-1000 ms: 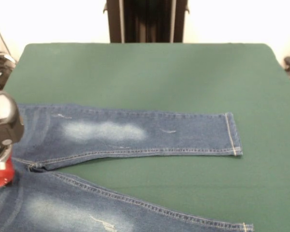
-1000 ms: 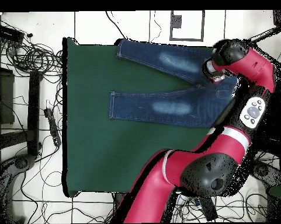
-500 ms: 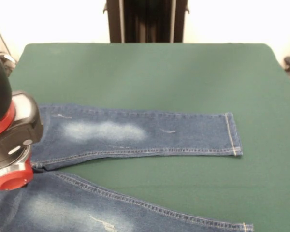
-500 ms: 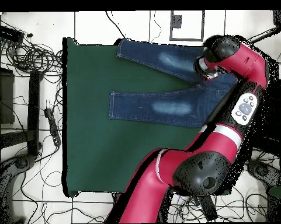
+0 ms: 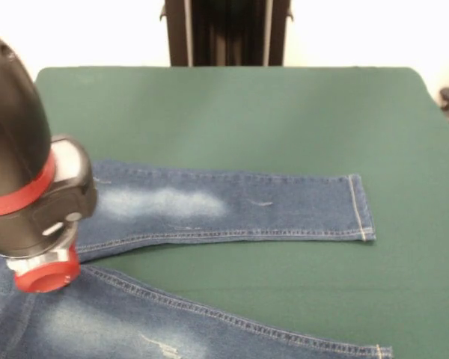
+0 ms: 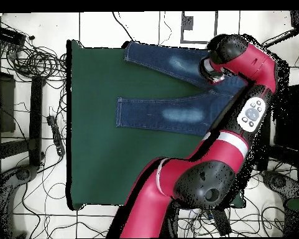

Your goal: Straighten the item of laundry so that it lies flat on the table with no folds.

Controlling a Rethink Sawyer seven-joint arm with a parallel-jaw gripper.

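Overhead view | jeans [image 6: 176, 87] legs run leftward | gripper [image 6: 209, 68] jaw state unclear

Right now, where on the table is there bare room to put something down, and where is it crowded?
In the overhead view the table is bare between the jeans and its bottom edge, and in a strip left of the cuffs. Only a narrow green wedge lies between the two legs. It is crowded at the waist end, where the arm hangs over the jeans.

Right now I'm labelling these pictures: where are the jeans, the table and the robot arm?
jeans [image 5: 209, 206]: front view, on the upper leg.
table [image 5: 247, 120]: front view, on bare green cloth.
robot arm [image 6: 257, 68]: overhead view, on its red link.
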